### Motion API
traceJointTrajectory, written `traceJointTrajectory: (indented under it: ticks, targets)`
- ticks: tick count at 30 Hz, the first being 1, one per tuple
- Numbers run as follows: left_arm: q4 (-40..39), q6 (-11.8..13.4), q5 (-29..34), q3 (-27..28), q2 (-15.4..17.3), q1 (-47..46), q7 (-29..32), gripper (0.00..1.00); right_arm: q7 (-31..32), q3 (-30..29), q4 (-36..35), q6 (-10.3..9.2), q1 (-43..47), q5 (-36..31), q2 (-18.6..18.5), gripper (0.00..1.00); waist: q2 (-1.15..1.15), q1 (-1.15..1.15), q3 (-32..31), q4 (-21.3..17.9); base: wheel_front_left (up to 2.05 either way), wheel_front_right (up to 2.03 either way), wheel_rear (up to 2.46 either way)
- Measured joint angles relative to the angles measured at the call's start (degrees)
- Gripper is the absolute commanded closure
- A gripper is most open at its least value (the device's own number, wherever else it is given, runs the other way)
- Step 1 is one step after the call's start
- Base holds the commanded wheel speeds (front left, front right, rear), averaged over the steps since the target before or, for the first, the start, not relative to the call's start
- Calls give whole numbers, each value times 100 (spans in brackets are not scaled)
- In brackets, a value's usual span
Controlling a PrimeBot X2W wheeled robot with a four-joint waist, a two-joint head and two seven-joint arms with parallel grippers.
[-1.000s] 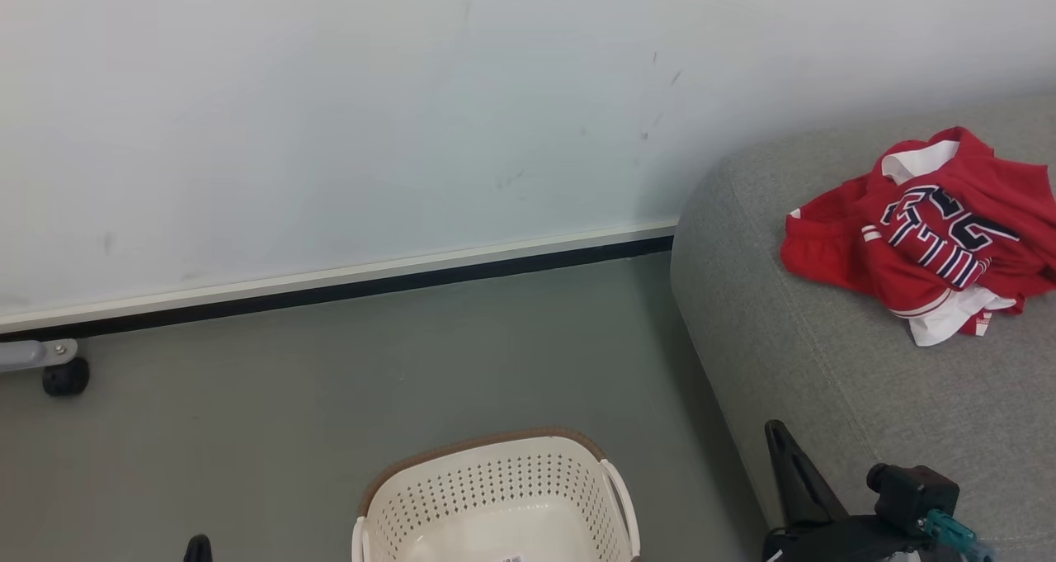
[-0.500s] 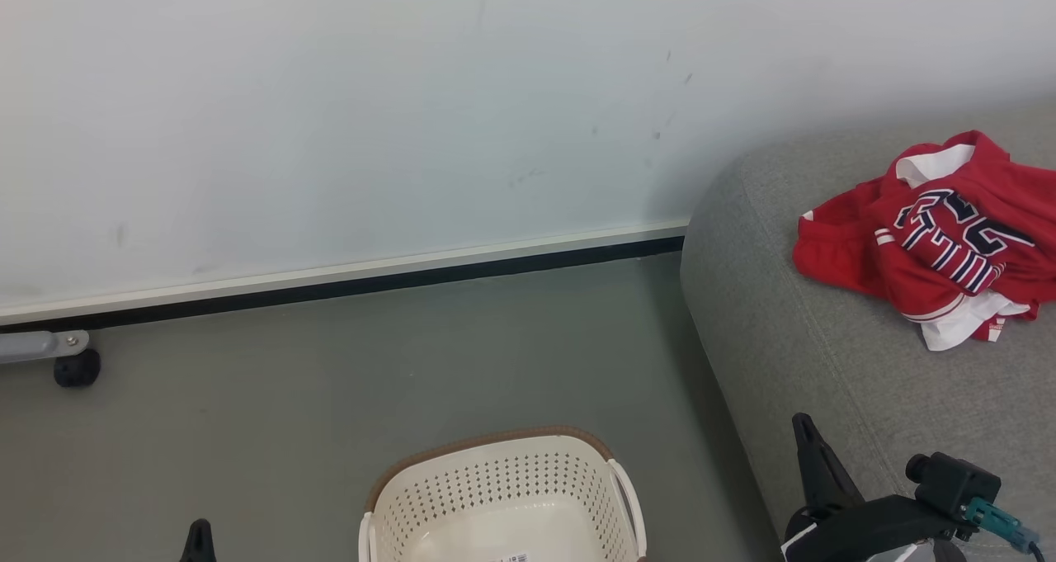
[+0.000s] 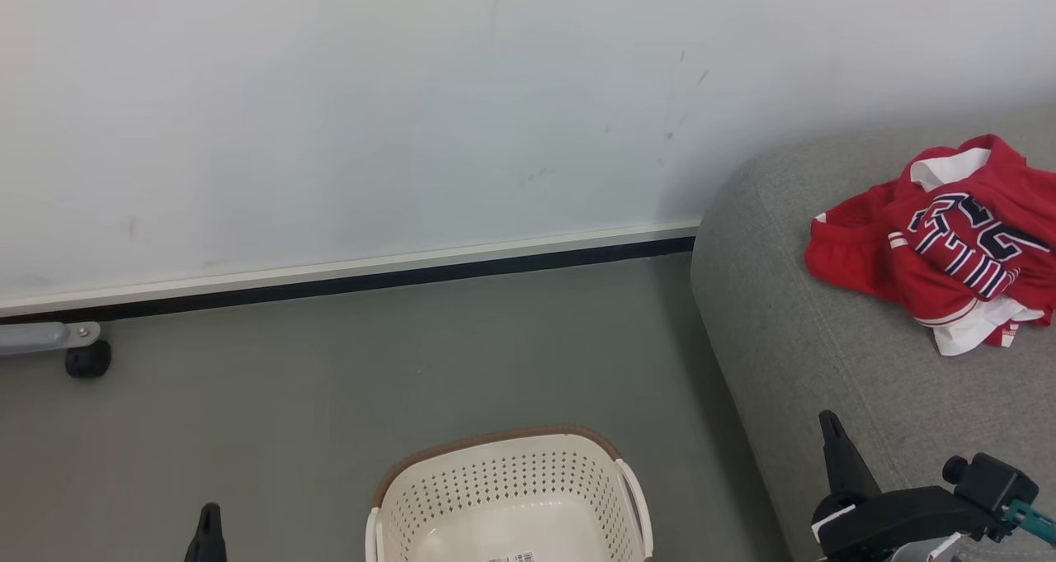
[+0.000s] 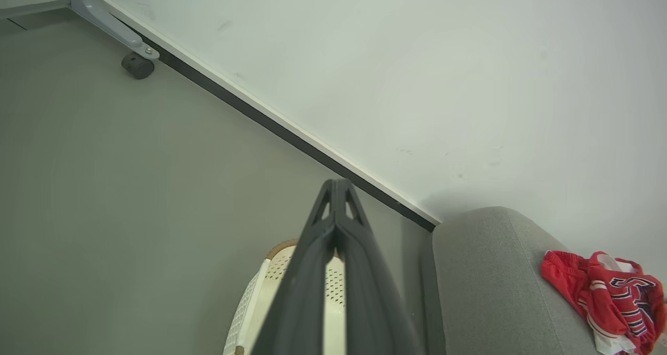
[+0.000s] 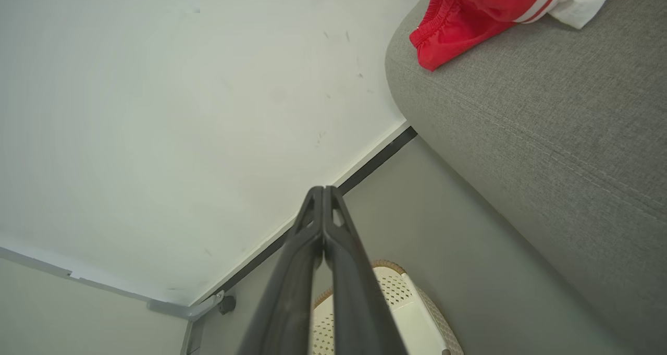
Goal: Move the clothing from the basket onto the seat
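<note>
The red clothing (image 3: 949, 257) lies bunched on the grey seat (image 3: 825, 356) at the right, the striped-letter jersey on top; the clothing (image 4: 615, 297) (image 5: 469, 16) also shows in both wrist views. The cream basket (image 3: 507, 500) stands on the floor at bottom centre, only a label visible inside it. My left gripper (image 3: 210, 517) peeks up at the lower left, shut with nothing in it, fingers (image 4: 333, 209) pressed together. My right gripper (image 3: 829, 426) is low at the right, in front of the seat's edge, shut and holding nothing (image 5: 323, 209).
A pale wall with a dark baseboard (image 3: 371, 277) runs behind the grey floor. A grey metal leg with a black caster (image 3: 87, 357) sits at the far left by the wall. Open floor lies between basket and wall.
The whole head view has shifted, so the camera has moved slightly. My right gripper sits a little further right relative to the seat. The clothing lies as before.
</note>
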Motion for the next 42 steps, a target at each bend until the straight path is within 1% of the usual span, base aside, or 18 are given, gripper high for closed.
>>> traceJointTrajectory:
  ticks: [20, 23, 24, 27, 29, 34, 42]
  targets:
    - [277, -278, -1547, 132, -107, -406, 419, 100, 408, -761, 87, 303, 0, 1292, 235, 100, 0, 0, 18, 139, 0, 0, 0]
    - [305, -303, -1664, 141, -120, -452, 463, 100, 457, -831, 94, 318, 0, 1424, 255, 100, 0, 0, 20, 153, 0, 0, 0]
    - [323, -350, -1835, 152, -131, -497, 492, 100, 501, -913, 103, 356, 0, 1533, 268, 100, 0, 0, 22, 167, 0, 0, 0]
    - [346, -356, -1989, 163, -154, -508, 549, 100, 521, -990, 110, 380, 0, 1684, 286, 100, 0, 0, 23, 181, 0, 0, 0]
    - [374, -403, -2103, 174, -177, -522, 583, 100, 560, -1065, 118, 408, 0, 1813, 313, 100, 0, 0, 25, 195, 0, 0, 0]
    - [464, -463, -2603, 207, -213, -716, 705, 100, 705, -1294, 147, 501, -1, 2194, 379, 100, 0, 0, 30, 236, 0, 0, 0]
    - [557, -571, -3159, 276, -253, -871, 859, 100, 862, -1594, 201, 609, -1, 2698, 461, 100, 0, 0, 37, 292, 0, 0, 0]
